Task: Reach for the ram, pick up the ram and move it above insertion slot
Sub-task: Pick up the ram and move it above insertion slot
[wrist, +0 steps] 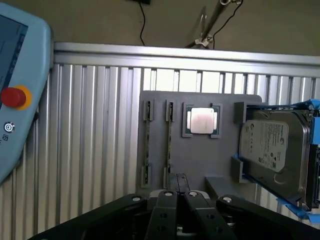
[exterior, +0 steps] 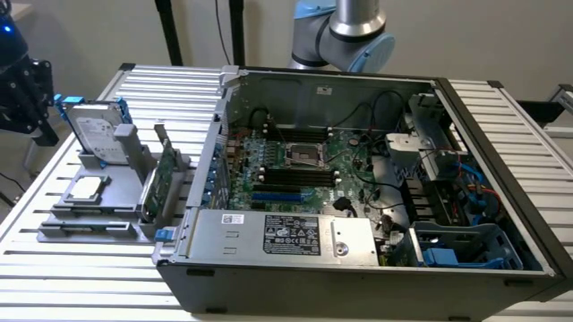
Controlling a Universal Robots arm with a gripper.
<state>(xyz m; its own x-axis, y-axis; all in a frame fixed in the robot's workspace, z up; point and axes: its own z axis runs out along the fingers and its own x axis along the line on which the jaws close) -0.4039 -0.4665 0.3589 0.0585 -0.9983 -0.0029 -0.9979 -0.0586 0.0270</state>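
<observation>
Two long, narrow sticks, the ram, stand on edge in low slots at the front of the grey holder (exterior: 90,231), left of the open computer case (exterior: 358,268). My black gripper (exterior: 34,111) hangs at the exterior view's far left, above and beyond the holder, well apart from the ram. In the wrist view the gripper (wrist: 179,196) has its fingers (wrist: 165,212) pressed together with nothing between them, and the holder (wrist: 200,160) lies beyond their tips. The black memory slots (exterior: 296,176) lie on the motherboard inside the case.
A silver hard drive (exterior: 96,134) with blue rails stands at the holder's back, and a CPU chip (exterior: 87,188) lies in front of it. A teach pendant (wrist: 15,95) with a red button sits beside the slatted table (exterior: 80,282). The arm's base (exterior: 353,33) rises behind the case.
</observation>
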